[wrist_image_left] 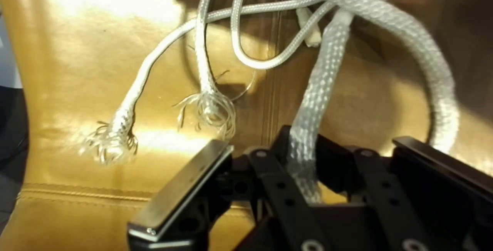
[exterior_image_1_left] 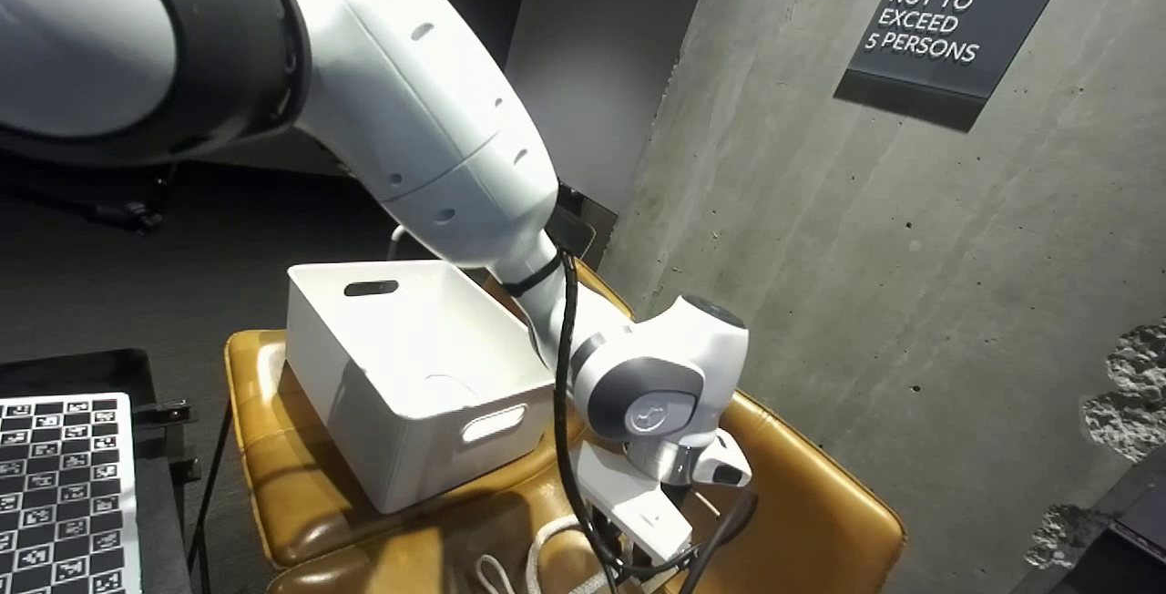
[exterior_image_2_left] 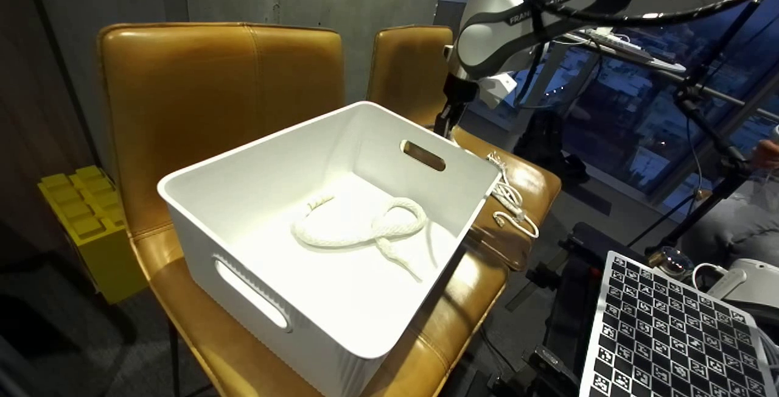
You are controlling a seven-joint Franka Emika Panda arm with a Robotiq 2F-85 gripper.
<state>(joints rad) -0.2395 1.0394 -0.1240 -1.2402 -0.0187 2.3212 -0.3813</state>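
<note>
White braided rope (wrist_image_left: 322, 77) sits pinched between the closed jaws, its long axis leading away from them toward the thinner cords (wrist_image_left: 269, 7).

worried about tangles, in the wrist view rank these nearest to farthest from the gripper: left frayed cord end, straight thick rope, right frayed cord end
Wrist view, outward from the gripper:
1. Straight thick rope: between its jaws.
2. Right frayed cord end: on the tan seat, up and left.
3. Left frayed cord end: same seat, farther left.
</note>
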